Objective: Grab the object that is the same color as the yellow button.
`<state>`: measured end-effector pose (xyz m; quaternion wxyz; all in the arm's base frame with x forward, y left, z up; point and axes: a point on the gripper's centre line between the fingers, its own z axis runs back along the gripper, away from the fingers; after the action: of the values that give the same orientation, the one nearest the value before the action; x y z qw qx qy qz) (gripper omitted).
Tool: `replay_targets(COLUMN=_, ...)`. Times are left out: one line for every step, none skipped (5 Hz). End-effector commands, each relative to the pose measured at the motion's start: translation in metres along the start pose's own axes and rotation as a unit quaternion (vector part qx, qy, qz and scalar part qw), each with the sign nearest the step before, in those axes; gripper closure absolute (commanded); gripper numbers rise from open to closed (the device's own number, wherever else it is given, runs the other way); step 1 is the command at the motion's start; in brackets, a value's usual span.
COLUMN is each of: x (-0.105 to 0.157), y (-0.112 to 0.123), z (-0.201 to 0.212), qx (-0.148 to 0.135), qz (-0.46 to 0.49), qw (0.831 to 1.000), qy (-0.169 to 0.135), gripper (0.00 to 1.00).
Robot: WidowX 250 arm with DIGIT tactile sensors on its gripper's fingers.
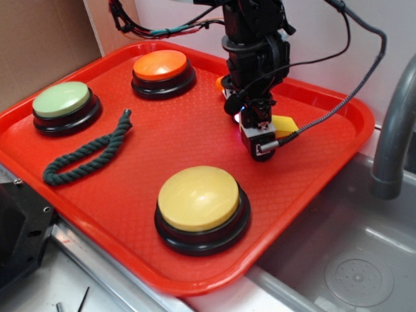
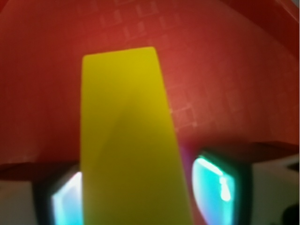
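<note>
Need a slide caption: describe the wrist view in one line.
Yellow wedge fills the frame between the gripper fingers, above the red tray.

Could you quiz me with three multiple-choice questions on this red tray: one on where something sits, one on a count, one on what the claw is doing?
1. Where does the dark green rope lie?
A. In the sink
B. On the tray, beside the green button
C. On top of the orange button

2. How many round push buttons are on the tray?
A. Two
B. Three
C. Five

3. What is the gripper doing?
A. Straddling the yellow wedge
B. Pressing the yellow button
C. Lifting the rope

Answers:
1 B, the rope curves just right of the green button.
2 B, green, orange and yellow domes show.
3 A, the wrist view shows the wedge between both fingers; whether they touch it is unclear.
</note>
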<state>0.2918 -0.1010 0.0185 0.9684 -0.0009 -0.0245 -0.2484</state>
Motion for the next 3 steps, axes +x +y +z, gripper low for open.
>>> replay_targets(x=0.003, y=-0.008, z=0.017, qx=0.008, qz=-0.004, qw=1.0, qy=-0.023, gripper=1.0)
replay_targets(x=-0.02, y=-0.009, z=0.053, qx=0.027, qz=0.021, qw=0.999, qy=-0.033, gripper=1.0)
replay_targets(x=-0.049, y=-0.009, z=0.088, qx=0.033, qz=0.102, qw=0.993, qy=-0.055, gripper=1.0)
